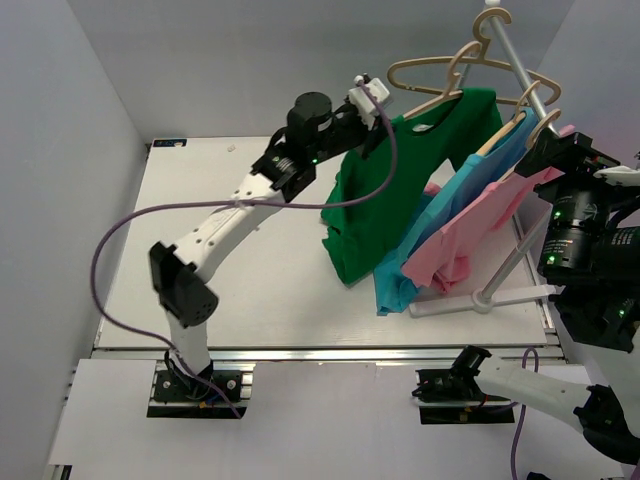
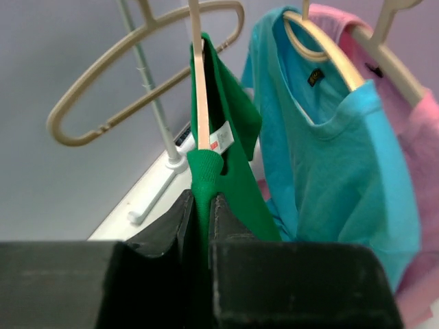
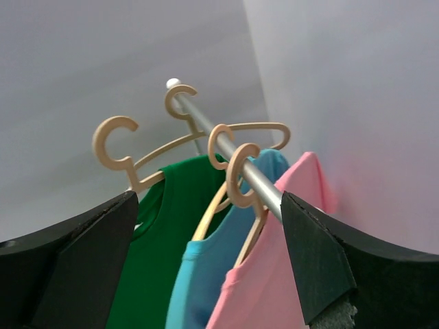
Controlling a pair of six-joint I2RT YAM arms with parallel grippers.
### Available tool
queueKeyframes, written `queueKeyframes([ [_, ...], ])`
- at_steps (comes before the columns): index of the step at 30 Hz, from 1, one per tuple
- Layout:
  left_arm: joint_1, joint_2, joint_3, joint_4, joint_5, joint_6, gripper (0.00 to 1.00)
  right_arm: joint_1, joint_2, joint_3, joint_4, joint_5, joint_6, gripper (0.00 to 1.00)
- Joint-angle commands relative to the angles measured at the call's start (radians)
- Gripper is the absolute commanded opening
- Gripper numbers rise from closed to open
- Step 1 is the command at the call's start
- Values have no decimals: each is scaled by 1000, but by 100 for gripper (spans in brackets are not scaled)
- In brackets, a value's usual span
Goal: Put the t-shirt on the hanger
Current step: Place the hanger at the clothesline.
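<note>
The bright green t-shirt (image 1: 390,200) hangs from my left gripper, left of the rail, draped over a beige hanger (image 1: 437,101). My left gripper (image 1: 372,108) is raised at the shirt's left shoulder. In the left wrist view the gripper (image 2: 202,205) is shut on a fold of the green t-shirt (image 2: 233,116), where the hanger (image 2: 200,96) arm runs into the cloth. In the right wrist view the hanger's hook (image 3: 113,147) hangs left of the rail, apart from it. My right gripper (image 3: 206,267) is open, facing the garments from the right with nothing between its fingers.
A light blue garment (image 1: 440,230) and a pink garment (image 1: 480,220) hang on their own hangers on the metal rail (image 1: 525,75). An empty beige hanger (image 1: 425,70) hangs at the rail's far end. The rack's white base (image 1: 480,300) rests on the table (image 1: 250,250).
</note>
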Motion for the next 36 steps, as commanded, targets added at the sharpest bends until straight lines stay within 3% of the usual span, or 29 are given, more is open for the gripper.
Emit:
queueKeyframes([
  [1, 10, 99, 225, -18, 73, 13, 0, 3, -2, -9, 133, 70, -118, 89],
  [4, 10, 196, 345, -35, 115, 14, 0, 3, 1, -22, 179, 67, -173, 89],
  [19, 19, 325, 441, 266, 207, -64, 0, 3, 24, -43, 261, 59, -262, 89],
  [36, 11, 598, 520, 533, 268, -280, 0, 3, -20, -118, 302, 67, -303, 89],
])
